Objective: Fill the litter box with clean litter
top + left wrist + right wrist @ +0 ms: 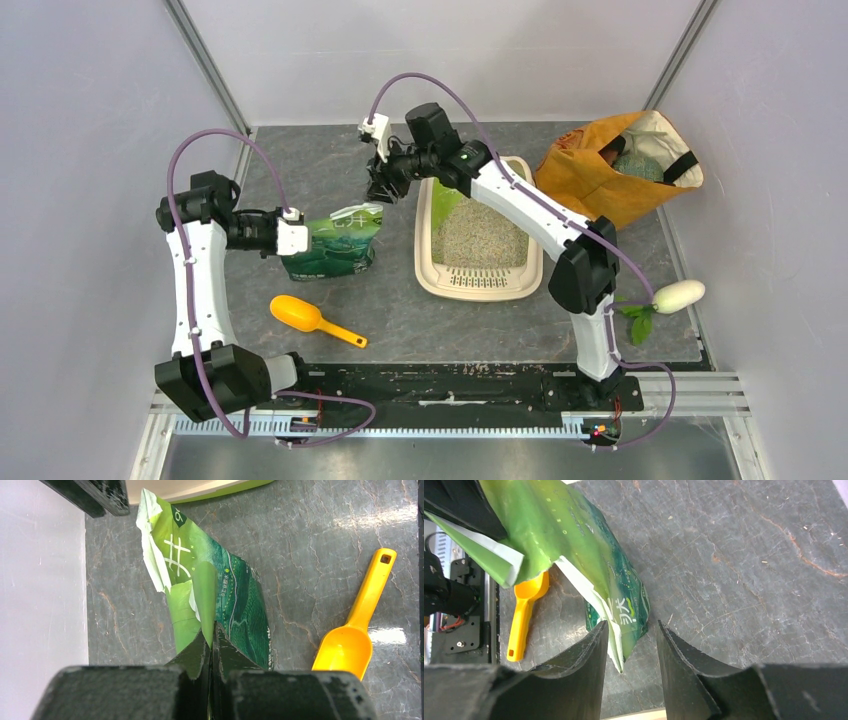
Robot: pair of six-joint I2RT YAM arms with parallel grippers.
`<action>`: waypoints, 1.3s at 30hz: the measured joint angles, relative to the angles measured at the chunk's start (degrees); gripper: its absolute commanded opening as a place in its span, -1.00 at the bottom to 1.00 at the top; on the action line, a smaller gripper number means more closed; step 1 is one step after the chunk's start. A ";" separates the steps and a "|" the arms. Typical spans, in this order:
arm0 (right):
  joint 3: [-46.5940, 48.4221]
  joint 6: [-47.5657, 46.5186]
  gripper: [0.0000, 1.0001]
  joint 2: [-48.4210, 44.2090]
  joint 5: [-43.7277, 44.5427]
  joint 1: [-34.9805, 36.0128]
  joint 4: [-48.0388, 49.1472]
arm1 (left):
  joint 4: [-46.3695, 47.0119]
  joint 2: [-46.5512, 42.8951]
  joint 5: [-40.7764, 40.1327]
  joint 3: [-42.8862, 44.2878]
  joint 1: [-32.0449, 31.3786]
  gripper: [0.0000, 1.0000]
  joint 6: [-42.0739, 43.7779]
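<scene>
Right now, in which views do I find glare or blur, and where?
Left wrist view: white glare on the table beside the yellow scoop; the left claw, shut on the green bag, looks slightly blurred. Right wrist view: no glare; the open right claw is dark. Top view: even light, soft shadows.

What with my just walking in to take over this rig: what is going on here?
The left arm's fingers are shut on a green printed plastic bag, holding it upright on the grey table. The right arm's fingers stand open just short of the bag's torn top corner. Beside it, the beige-rimmed, lime-green plastic litter box already holds pale sandy litter, with some green floor showing at the far end. A yellow plastic scoop lies free on the table.
</scene>
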 measured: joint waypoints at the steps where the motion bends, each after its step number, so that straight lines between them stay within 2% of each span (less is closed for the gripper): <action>1: 0.09 -0.50 -0.06 0.48 0.09 0.07 -0.24 | 0.00 0.00 0.04 0.00 0.00 -0.96 0.00; 27: 6.14 -9.49 -0.20 6.25 -1.38 3.39 -3.87 | -0.07 -0.02 0.11 0.00 0.00 -0.96 0.00; 35: 9.01 -10.80 -0.33 8.26 -0.39 3.65 -4.81 | -0.02 -0.02 0.11 0.00 0.00 -0.96 0.00; 39: 9.35 -10.78 -0.48 8.70 -0.26 3.69 -4.81 | 0.00 -0.02 0.09 0.00 0.00 -0.96 0.02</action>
